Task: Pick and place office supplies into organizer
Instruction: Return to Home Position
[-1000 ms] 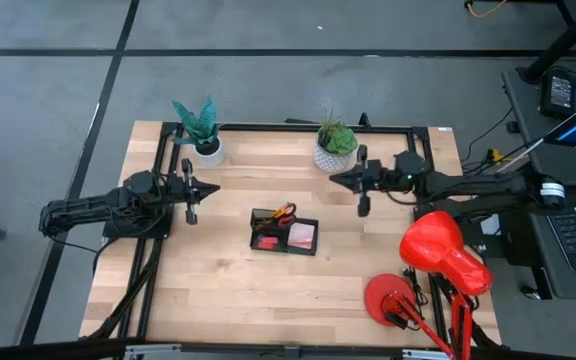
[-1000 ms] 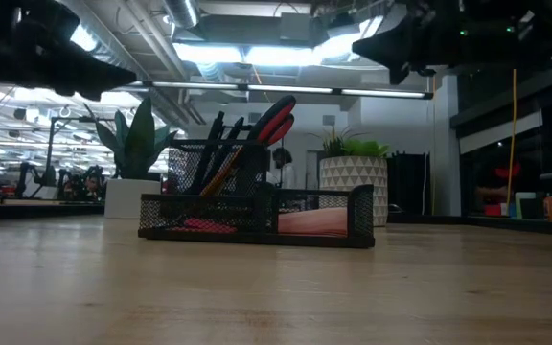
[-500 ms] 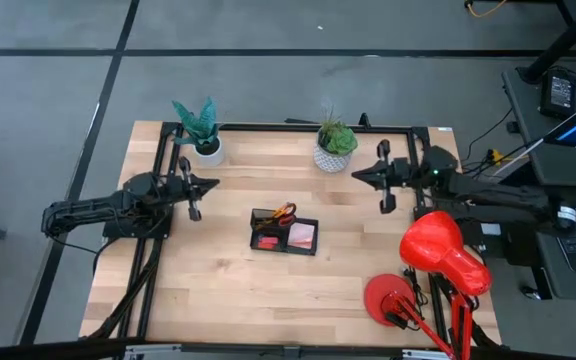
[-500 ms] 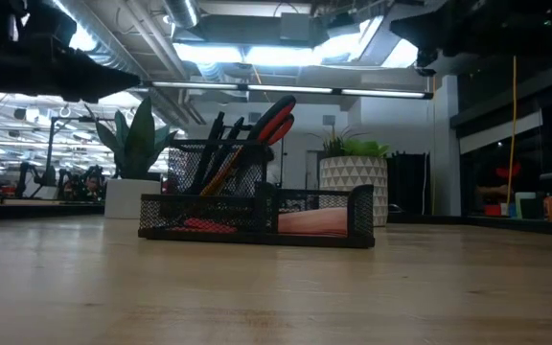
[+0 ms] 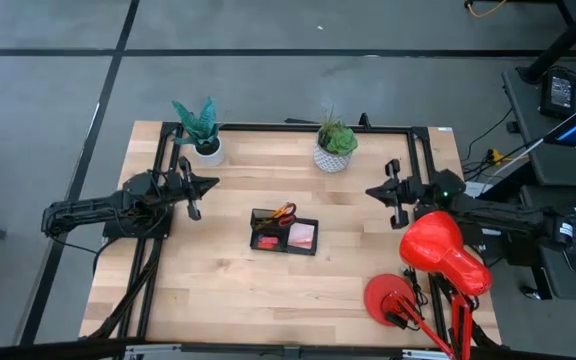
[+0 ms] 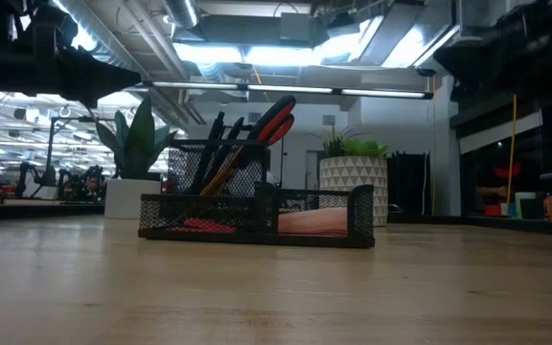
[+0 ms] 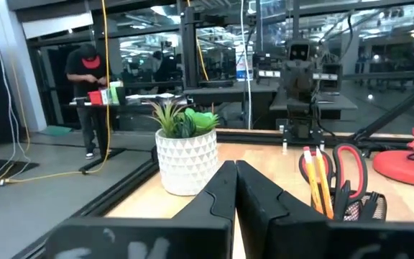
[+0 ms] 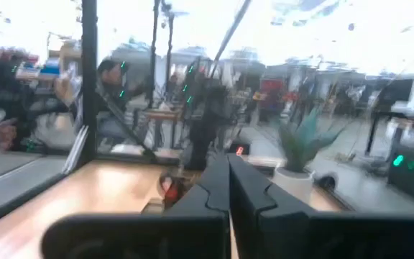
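Now | left hand [image 5: 208,185] closed, level, left of organizer [image 6: 305,196] | right hand [image 5: 376,192] closed, level, right of it

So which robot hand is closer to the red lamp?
Right. The right gripper is just beside the red lamp; the left gripper is across the table, past the organizer.
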You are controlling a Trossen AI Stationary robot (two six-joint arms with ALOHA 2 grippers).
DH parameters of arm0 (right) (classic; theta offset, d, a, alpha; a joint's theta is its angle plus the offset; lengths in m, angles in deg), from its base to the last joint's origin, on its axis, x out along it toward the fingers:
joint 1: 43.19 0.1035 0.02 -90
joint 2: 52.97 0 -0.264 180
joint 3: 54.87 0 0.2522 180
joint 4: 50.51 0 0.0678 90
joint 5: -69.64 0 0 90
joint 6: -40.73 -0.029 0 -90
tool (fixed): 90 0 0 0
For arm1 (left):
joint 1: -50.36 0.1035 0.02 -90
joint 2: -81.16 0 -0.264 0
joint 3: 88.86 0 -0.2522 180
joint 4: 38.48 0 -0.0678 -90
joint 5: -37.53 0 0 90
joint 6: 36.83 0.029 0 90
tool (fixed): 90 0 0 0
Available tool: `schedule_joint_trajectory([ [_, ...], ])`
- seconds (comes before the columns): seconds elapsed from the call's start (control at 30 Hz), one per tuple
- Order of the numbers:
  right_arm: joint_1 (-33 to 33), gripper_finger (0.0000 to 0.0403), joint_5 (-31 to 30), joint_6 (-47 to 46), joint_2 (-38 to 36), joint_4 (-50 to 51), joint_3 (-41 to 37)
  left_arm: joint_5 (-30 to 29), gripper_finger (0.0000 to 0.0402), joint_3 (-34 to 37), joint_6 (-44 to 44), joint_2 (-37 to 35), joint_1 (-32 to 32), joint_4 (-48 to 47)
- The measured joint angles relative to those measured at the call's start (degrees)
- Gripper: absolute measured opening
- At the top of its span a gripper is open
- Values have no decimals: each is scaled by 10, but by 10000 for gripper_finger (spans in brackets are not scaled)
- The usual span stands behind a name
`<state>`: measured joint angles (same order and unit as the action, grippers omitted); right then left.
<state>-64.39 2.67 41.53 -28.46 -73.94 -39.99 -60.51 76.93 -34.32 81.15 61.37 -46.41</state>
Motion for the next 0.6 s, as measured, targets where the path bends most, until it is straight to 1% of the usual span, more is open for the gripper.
schedule_joint_trajectory([
  [0.1, 7, 0, 6, 3, -8, 34, -5, 0, 5, 0, -2, 0, 0, 0],
  [0.2, 11, 2, 10, 20, -7, 37, -5, 1, 5, 0, -2, 1, 0, 0],
  [0.27, 13, 4, 10, 14, -7, 39, -5, 2, 4, 0, -2, 1, 0, 0],
  [0.33, 13, 8, 10, -22, -7, 61, -5, 2, 3, 0, -2, 1, 0, 0],
  [0.43, 13, 14, 10, -100, -7, 101, -5, 2, 2, 0, -2, 1, 0, 0],
  [0.53, 13, 18, 10, -150, -7, 129, -5, 2, 3, 0, -2, 1, 0, 0],
  [0.6, 13, 19, 10, -221, -7, 134, -5, 2, 5, 0, -2, 1, 0, 0],
])
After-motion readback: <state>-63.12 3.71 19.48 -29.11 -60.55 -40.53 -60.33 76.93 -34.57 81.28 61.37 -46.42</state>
